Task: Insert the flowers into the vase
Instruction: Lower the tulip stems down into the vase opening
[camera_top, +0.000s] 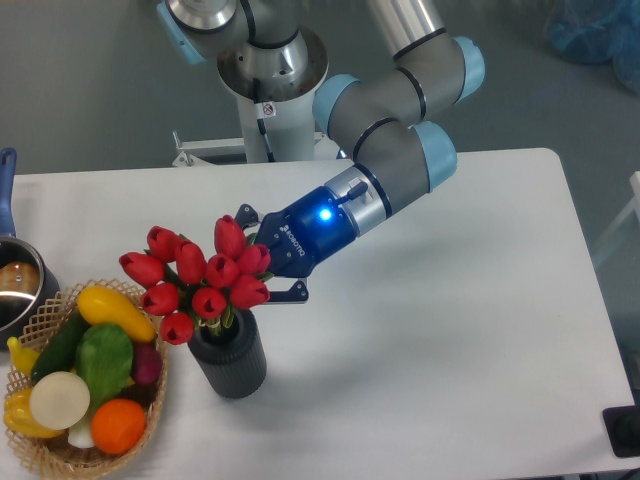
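The flowers (200, 275), a bunch of red tulip buds with green leaves, stand with their stems down in the vase (230, 358), a dark grey ribbed cylinder upright on the white table. My gripper (266, 254) reaches in from the right, level with the buds and above the vase's rim. Its jaws are closed, one finger (245, 214) above and one (296, 291) below the rightmost buds. The fingertips are partly hidden behind the buds, and the jaws are closed on the bunch.
A woven wicker basket (40, 455) of vegetables and fruit stands at the front left, close to the vase. A metal pot (18, 290) with a blue handle sits at the left edge. The robot base (270, 90) is at the back.
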